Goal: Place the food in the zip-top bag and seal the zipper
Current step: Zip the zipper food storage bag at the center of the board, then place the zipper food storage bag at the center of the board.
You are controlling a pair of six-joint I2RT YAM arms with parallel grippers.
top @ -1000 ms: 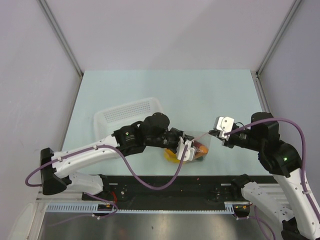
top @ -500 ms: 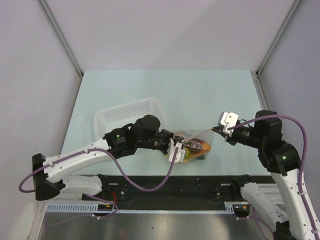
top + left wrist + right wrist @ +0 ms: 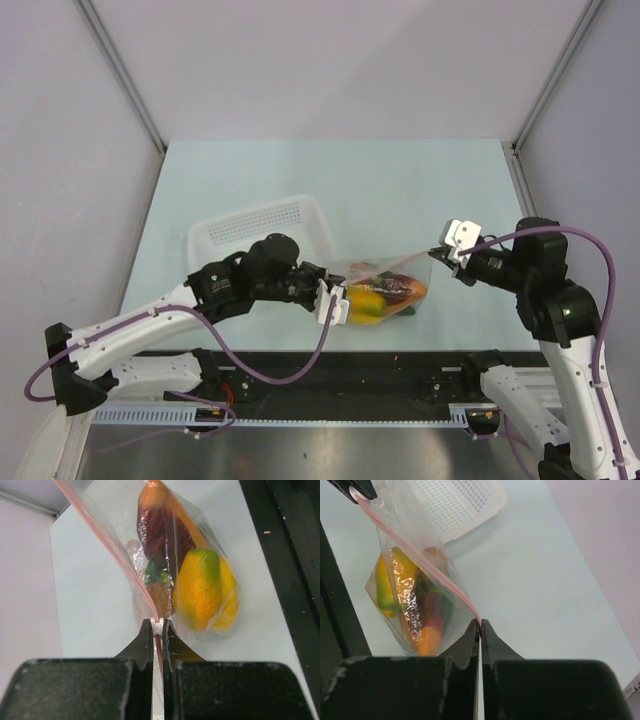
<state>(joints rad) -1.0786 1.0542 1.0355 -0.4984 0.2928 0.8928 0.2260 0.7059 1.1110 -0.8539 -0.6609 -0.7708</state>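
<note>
The clear zip-top bag [image 3: 392, 288] hangs stretched between my two grippers near the table's front edge. The food is inside it: a yellow-orange fruit [image 3: 200, 587], a reddish-brown piece [image 3: 161, 536], an orange carrot [image 3: 429, 639] and some green bits. The pink-red zipper [image 3: 390, 265] runs taut along the bag's top. My left gripper [image 3: 331, 300] is shut on the zipper's left end, with a small white piece [image 3: 157, 627] pinched at its tips. My right gripper [image 3: 438, 258] is shut on the bag's right corner, where the zipper [image 3: 422, 557] ends.
The white slotted basket [image 3: 262, 232] stands behind the left arm, just left of the bag, and shows empty in the right wrist view [image 3: 455, 502]. The black front rail [image 3: 330, 365] runs close below the bag.
My left gripper has slid leftward along the zipper, away from the right gripper. The bag is now drawn out longer and tauter. The right gripper kept its hold and shifted slightly right.
</note>
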